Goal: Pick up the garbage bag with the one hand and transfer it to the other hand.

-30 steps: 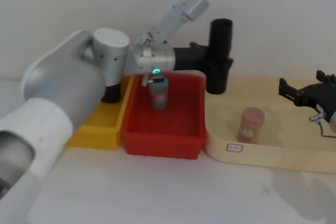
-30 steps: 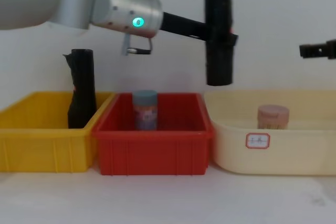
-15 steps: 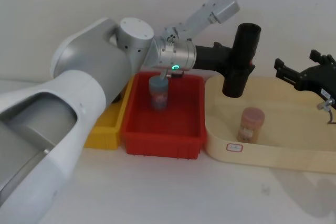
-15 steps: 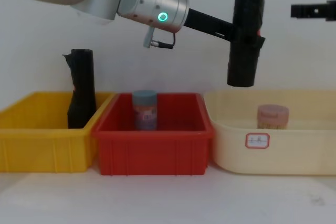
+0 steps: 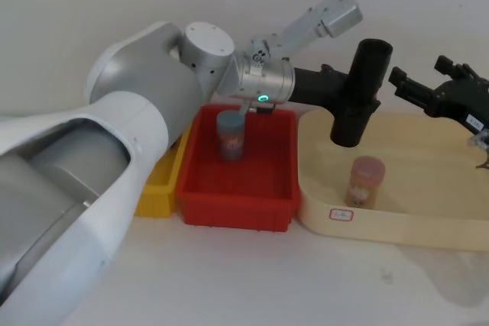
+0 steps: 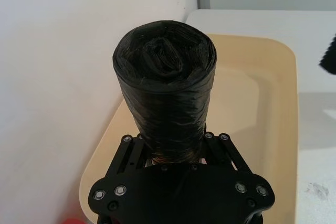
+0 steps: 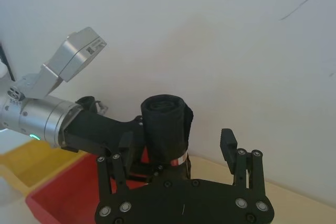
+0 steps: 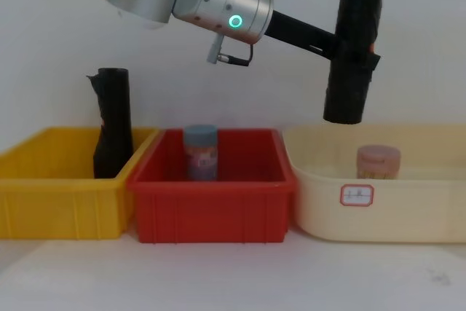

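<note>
The garbage bag (image 5: 359, 93), a thick glossy black roll, hangs nearly upright in the air over the left end of the cream tray (image 5: 397, 230). My left gripper (image 5: 353, 101), the one with the green ring, is shut on the roll's middle from the left. In the chest view the garbage bag (image 8: 353, 49) hangs well above the tray, held by that left gripper (image 8: 348, 60). My right gripper (image 5: 419, 82) stands open just right of the roll's top, not touching it. The right wrist view shows the roll (image 7: 165, 127) framed between the open fingers (image 7: 228, 142).
On the left a yellow bin (image 8: 51, 187) holds a thinner black roll (image 8: 113, 121). The red bin (image 8: 211, 209) in the middle has a blue-lidded can (image 8: 201, 152) in it. A pink jar (image 8: 378, 162) stands in the cream tray (image 8: 408, 213), below the held roll.
My left arm has carried the roll to the right, from the red bin's edge to over the cream tray. The right gripper has risen and come closer to it.
</note>
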Action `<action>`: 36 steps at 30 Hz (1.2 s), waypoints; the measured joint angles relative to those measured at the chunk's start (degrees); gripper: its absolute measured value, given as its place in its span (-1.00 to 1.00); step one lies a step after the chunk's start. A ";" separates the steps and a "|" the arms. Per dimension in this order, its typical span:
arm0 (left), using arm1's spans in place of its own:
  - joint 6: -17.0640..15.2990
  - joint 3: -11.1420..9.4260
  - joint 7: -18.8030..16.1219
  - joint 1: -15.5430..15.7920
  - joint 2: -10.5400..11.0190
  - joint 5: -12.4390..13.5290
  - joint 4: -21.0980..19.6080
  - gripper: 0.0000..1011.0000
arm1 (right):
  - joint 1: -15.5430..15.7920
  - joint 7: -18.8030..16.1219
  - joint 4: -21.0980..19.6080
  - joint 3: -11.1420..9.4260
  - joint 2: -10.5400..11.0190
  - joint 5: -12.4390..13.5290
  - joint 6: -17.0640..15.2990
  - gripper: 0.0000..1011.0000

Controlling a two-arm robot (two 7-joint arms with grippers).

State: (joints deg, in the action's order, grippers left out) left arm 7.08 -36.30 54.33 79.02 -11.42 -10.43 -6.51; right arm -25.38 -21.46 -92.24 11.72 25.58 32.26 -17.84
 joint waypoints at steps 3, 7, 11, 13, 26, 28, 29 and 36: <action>0.22 0.02 0.14 0.23 -0.21 0.15 0.47 -0.21 | -0.92 -0.94 1.40 0.41 -0.23 0.60 0.19 0.98; 0.56 0.02 0.36 0.57 -0.52 0.34 1.15 -0.21 | -2.55 -2.08 3.95 1.30 -0.73 0.99 0.51 0.98; 0.75 0.03 0.49 0.78 -0.70 0.46 1.57 -0.21 | -3.99 -2.89 6.04 2.10 -1.21 1.10 0.90 0.98; 0.84 0.02 0.56 0.88 -0.80 0.53 1.76 -0.21 | -4.49 -3.11 6.80 2.44 -1.39 1.11 1.06 0.98; 1.15 0.02 0.75 1.18 -1.07 0.70 2.37 -0.21 | -8.95 -5.64 12.72 5.27 -3.01 1.05 3.21 0.98; 1.18 0.02 0.76 1.20 -1.10 0.71 2.43 -0.21 | -9.62 -5.91 13.63 5.67 -3.23 1.01 3.55 0.98; 1.19 0.02 0.76 1.21 -1.10 0.72 2.45 -0.21 | -9.89 -6.04 14.02 5.84 -3.34 0.97 3.70 0.98; 1.22 0.02 0.80 1.24 -1.14 0.76 2.55 -0.21 | -11.81 -6.59 17.00 7.06 -4.18 0.62 4.68 0.98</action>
State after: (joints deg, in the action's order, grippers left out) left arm 8.30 -36.28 55.13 80.26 -12.56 -9.68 -3.96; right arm -37.19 -28.05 -75.24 18.78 21.40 32.88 -13.16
